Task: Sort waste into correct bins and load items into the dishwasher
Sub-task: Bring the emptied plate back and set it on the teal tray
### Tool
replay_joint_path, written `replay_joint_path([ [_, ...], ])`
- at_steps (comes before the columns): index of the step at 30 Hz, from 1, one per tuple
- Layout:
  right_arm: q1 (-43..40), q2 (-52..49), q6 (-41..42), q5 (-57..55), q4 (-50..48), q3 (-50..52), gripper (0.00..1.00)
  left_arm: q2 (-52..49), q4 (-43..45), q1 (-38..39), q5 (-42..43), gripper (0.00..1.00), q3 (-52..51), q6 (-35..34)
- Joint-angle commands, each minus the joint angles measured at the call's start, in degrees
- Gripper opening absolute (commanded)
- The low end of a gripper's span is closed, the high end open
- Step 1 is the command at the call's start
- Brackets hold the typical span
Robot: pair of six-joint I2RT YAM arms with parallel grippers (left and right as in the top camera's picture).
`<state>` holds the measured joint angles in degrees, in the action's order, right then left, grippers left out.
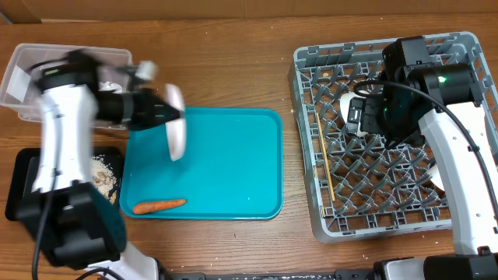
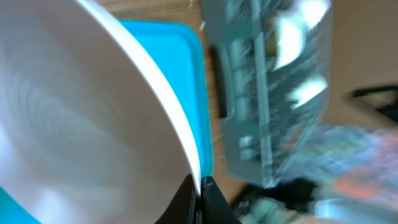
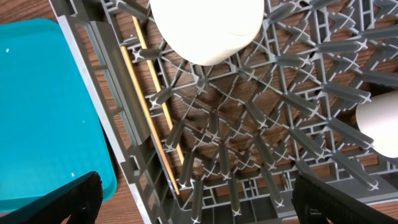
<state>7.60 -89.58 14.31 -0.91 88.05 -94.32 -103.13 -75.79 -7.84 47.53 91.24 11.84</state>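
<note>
Overhead: left gripper (image 1: 165,115) held a white plate (image 1: 177,128) on edge above the teal tray (image 1: 233,163); carrot (image 1: 159,205) lay on that tray. Left wrist: fingers clamped the plate's rim. Right wrist: right gripper (image 3: 199,202) spread wide over the dish rack (image 3: 249,143) containing chopsticks (image 3: 149,118).

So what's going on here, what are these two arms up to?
They seem to be clearing up after a meal. The left fingers pinch the rim of a white plate, held on edge above the teal tray, where a carrot lies. The right fingers hang open and empty over the grey dish rack, which holds chopsticks and white dishes.
</note>
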Motion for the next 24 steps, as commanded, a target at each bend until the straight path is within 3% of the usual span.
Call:
replay_joint_path([
  [1, 0.0, 0.1, -0.6, -0.4, -0.2, 0.1, 1.00, 0.9, 3.5, 9.7, -17.5, 0.04, 1.0, -10.9],
  [6, 0.0, 0.1, -0.6, -0.3, -0.2, 0.1, 1.00, -0.3, 9.3, 23.8, -33.4, 0.04, 1.0, -22.4],
  [10, 0.0, 0.1, -0.6, -0.2, 0.0, 0.1, 1.00, -2.4, 11.7, 31.9, -41.0, 0.04, 0.1, -29.1],
  [14, 0.0, 0.1, -0.6, -0.3, 0.4, 0.1, 1.00, -5.4, 13.5, 36.9, -42.4, 0.04, -0.1, -33.3],
  [20, 0.0, 0.1, -0.6, -0.3, 0.6, 0.1, 1.00, -7.7, 12.9, 39.4, -42.9, 0.11, -0.1, -33.3],
  [21, 0.0, 0.1, -0.6, -0.3, 0.6, 0.1, 1.00, -7.7, 12.6, 39.4, -42.7, 0.19, -0.1, -33.3],
  [22, 0.0, 0.1, -0.6, -0.3, 0.6, 0.1, 1.00, -7.7, 12.4, 39.3, -42.5, 0.47, 0.0, -33.3],
  [24, 0.0, 0.1, -0.6, -0.3, 0.5, 0.1, 1.00, -7.6, 11.2, 39.1, -42.4, 0.87, 0.5, -33.3],
])
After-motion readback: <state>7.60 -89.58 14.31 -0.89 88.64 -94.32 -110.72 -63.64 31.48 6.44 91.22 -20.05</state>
